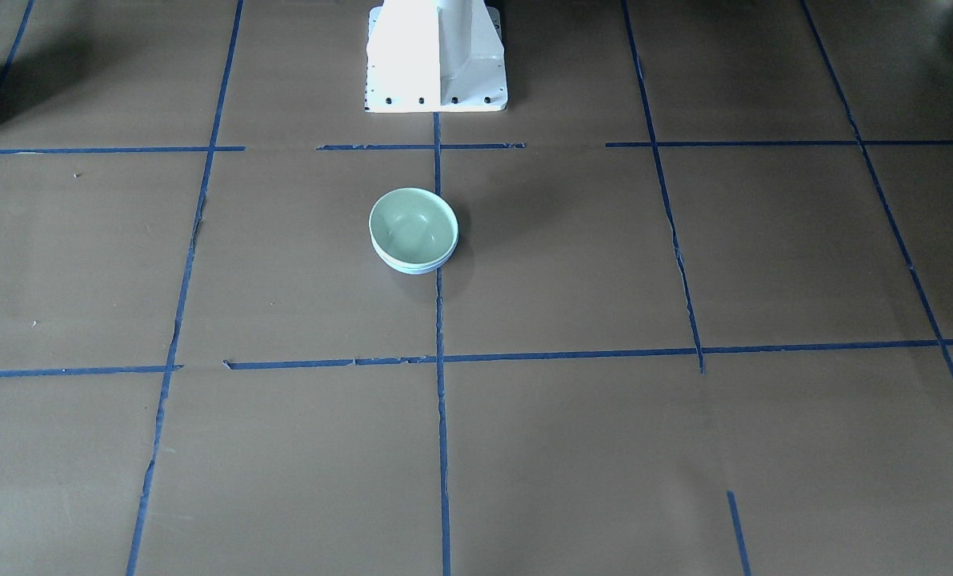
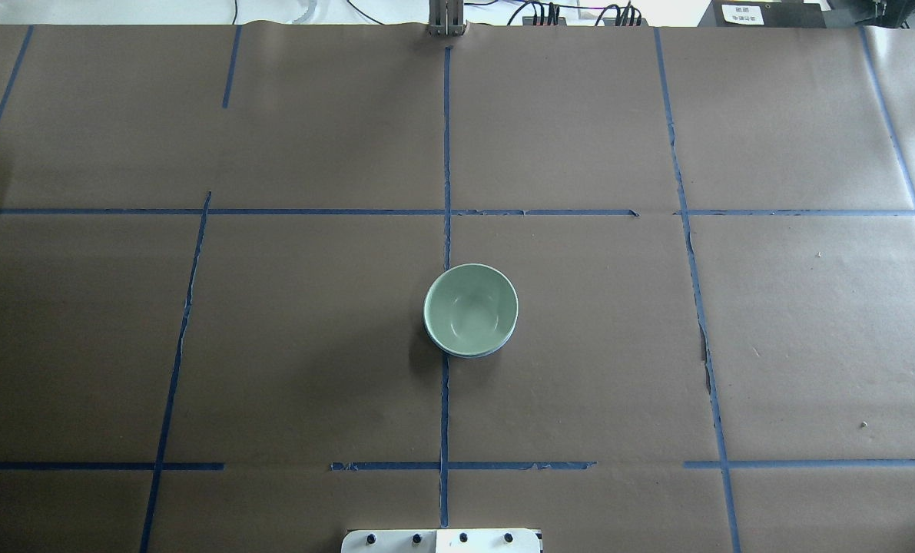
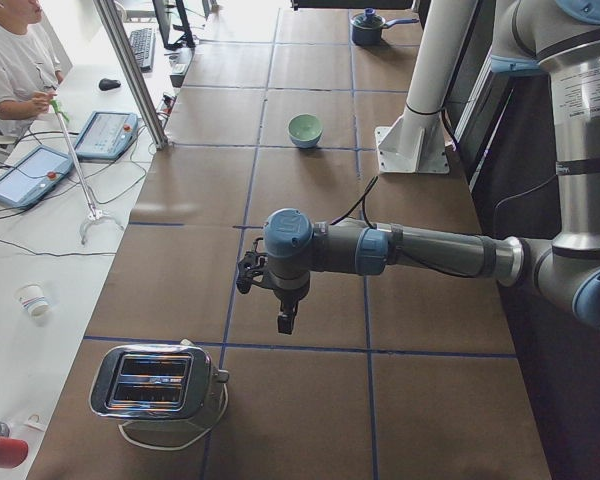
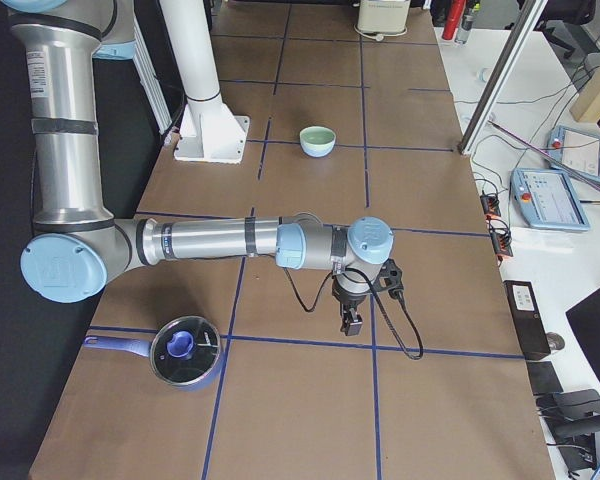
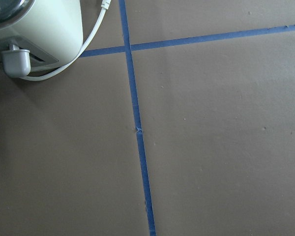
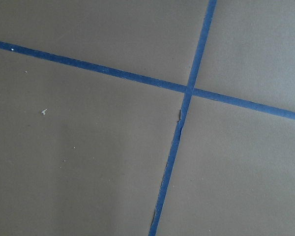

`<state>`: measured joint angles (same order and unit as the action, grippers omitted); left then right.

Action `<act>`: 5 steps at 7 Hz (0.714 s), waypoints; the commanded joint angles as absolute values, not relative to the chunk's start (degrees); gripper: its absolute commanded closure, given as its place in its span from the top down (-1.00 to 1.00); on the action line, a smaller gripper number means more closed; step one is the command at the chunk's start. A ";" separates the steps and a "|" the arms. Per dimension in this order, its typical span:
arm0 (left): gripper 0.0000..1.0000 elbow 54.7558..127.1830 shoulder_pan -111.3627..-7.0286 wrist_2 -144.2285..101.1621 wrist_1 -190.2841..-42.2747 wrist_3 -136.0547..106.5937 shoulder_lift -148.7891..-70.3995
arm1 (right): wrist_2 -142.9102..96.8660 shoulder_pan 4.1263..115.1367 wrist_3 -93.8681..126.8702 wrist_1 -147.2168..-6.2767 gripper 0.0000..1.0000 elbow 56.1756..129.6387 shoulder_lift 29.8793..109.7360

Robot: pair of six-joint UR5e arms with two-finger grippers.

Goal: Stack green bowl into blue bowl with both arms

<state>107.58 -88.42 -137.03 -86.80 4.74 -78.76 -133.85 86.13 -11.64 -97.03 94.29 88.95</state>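
The green bowl [image 1: 412, 226] sits nested inside the blue bowl [image 1: 417, 266] at the table's middle, near the robot's base. Only the blue bowl's rim and outer wall show under it. In the overhead view the green bowl [image 2: 470, 307] covers the blue bowl [image 2: 472, 354] the same way. Both arms are stretched out to the table's ends, far from the bowls. The left gripper [image 3: 283, 322] hangs over bare paper near a toaster. The right gripper [image 4: 351, 325] hangs over bare paper near a pot. I cannot tell whether either is open or shut.
A chrome toaster [image 3: 160, 385] with a white cable stands at the left end, and its corner shows in the left wrist view [image 5: 34, 29]. A blue pot with a glass lid [image 4: 185, 350] stands at the right end. The white base pedestal [image 1: 436, 56] stands behind the bowls. An operator [image 3: 10, 60] sits beside the table.
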 commanded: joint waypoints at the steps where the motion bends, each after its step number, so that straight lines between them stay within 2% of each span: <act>1: 1.00 107.58 -88.42 -137.02 -86.84 4.75 -78.75 | -133.95 86.13 -11.60 -97.12 1.00 94.31 88.95; 5: 1.00 107.58 -88.42 -137.02 -86.84 4.75 -78.75 | -134.03 86.13 -11.60 -97.12 1.00 94.48 88.95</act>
<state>107.58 -88.42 -137.04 -86.84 4.75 -78.75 -134.03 86.13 -11.60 -97.12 94.39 88.95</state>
